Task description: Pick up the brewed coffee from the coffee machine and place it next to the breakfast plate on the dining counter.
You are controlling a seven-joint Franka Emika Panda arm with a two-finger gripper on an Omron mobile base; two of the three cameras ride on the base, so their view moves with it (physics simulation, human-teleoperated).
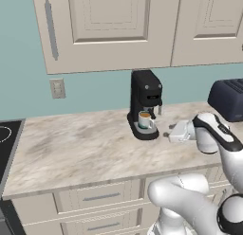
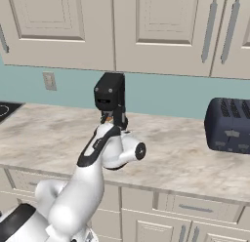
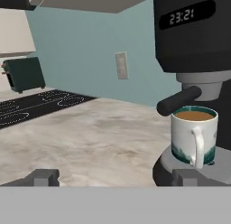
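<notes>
As I looked along the gripper (image 3: 113, 177), its fingers stood spread wide and empty — the brewed coffee (image 3: 194, 135) sat on the round base of the coffee machine (image 3: 195, 33), handle toward me, near the right fingertip (image 3: 185, 177).

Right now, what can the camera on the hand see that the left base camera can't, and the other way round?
The hand view alone shows the clock digits on the coffee machine and a small dark appliance far along the counter. The left base view alone shows the dark blue toaster, the drawers and the robot's arm. Both show the mug on the machine's drip base, the wall outlet, the marble counter and the black cooktop.
</notes>
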